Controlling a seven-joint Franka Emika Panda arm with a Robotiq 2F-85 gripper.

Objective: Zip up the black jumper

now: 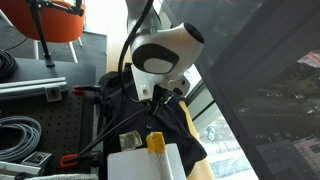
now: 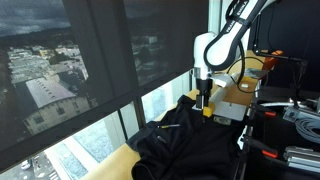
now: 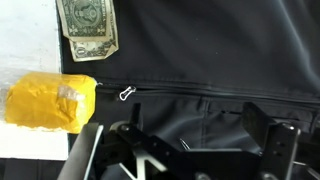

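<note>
The black jumper [image 3: 220, 50] is lying spread over the counter [image 2: 115, 163], bunched along the counter's window edge in both exterior views [image 2: 185, 140] [image 1: 150, 110]. Its cloth is looking smooth and matte, falling in soft folds. In the wrist view a closed-looking zip line is running straight across the fabric, and a small silver wire-shaped zip pull [image 3: 127, 93] is sitting at its left end, lying flat on the cloth.

A banknote [image 3: 90, 25] is lying at the top left of the wrist view, touching the jumper's edge. It is showing grey-green print and an oval portrait, turned upside down; its lettering is too small to read. Just beside the zip pull a yellow object [image 3: 50, 100] is resting, blocky with rounded corners and wrapped in something glossy; the pale label on it cannot be read. In an exterior view the same yellow block [image 1: 155, 142] is lying on a white box [image 1: 145, 163] near the counter's corner.

The gripper [image 3: 180, 135] is hanging over the jumper with its two dark fingers [image 3: 268, 135] spread wide apart, holding nothing. In an exterior view it [image 2: 205, 108] is pointing straight down under the white, rounded arm [image 2: 215, 50], just above the cloth.
</note>
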